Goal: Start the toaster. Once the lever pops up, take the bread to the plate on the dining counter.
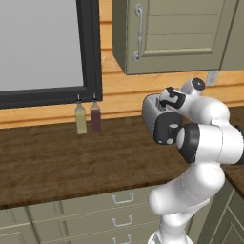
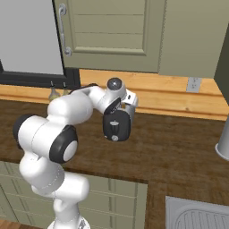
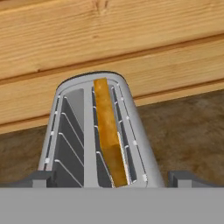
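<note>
- Small silver-grey two-slot toaster [image 3: 94,131] standing on the dark wood-grain worktop [image 1: 57,157], close to the pale wooden wall boards [image 3: 109,39], black end panel [image 2: 117,125] facing the base.
- Golden-tan slice of bread [image 3: 108,131] standing on edge in one slot (the right one as seen from the hand), top edge about level with the slot opening; other slot bare, with only its wire guides.
- Two-finger gripper [image 3: 112,178] poised directly above the toaster's near end, fingertips [image 3: 37,179] spread wide to either side of the body, holding nothing.
- Probably an early stage: bread not yet lifted out, no grip taken on anything.
- Small dark lever not clearly made out on the end panel in either base view, so cannot tell whether pressed down or popped up (light round knob [image 2: 115,138] visible low on the panel).
- Left to do, by judgement: settling the lever question, lifting the bread, carrying it over to the plate on the dining counter.
- No brand, label or legible writing anywhere (two small bottles [image 1: 87,117] by the window frame too small to read).
</note>
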